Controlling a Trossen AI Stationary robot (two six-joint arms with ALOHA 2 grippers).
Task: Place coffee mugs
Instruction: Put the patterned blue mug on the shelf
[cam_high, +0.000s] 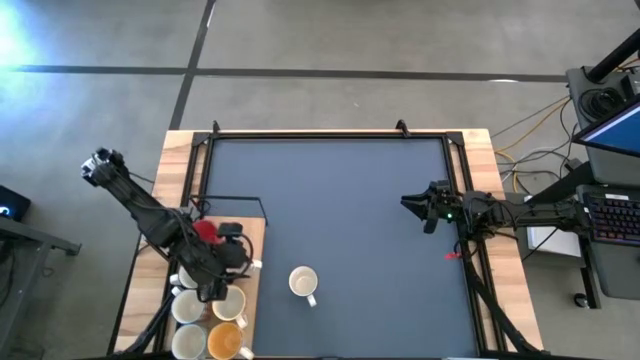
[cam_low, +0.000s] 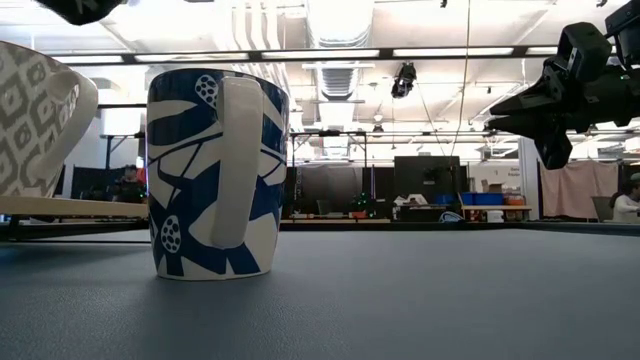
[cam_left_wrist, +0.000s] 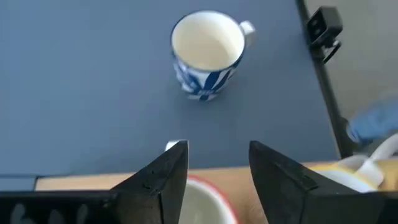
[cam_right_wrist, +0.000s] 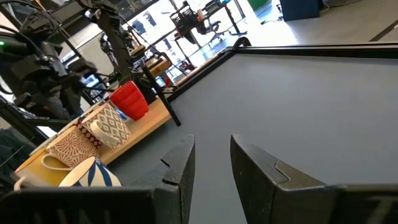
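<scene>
A blue-and-white patterned mug (cam_high: 303, 282) stands upright on the dark mat; it also shows in the left wrist view (cam_left_wrist: 207, 53) and close up in the low view (cam_low: 215, 175). Several more mugs (cam_high: 210, 320) and a red mug (cam_high: 205, 230) stand on the wooden tray (cam_high: 250, 235) at the table's left. My left gripper (cam_high: 240, 265) hovers over the tray's edge, open and empty (cam_left_wrist: 217, 149); a mug's reddish rim (cam_left_wrist: 202, 190) shows below and between its fingers. My right gripper (cam_high: 420, 207) hangs open and empty above the mat's right side (cam_right_wrist: 211, 162).
Black rails (cam_high: 330, 133) frame the mat. The tray's mugs, some patterned (cam_right_wrist: 112, 127), crowd the near left corner. Cables and a keyboard (cam_high: 610, 215) lie off the table's right. The mat's middle and far part (cam_high: 330, 190) is bare.
</scene>
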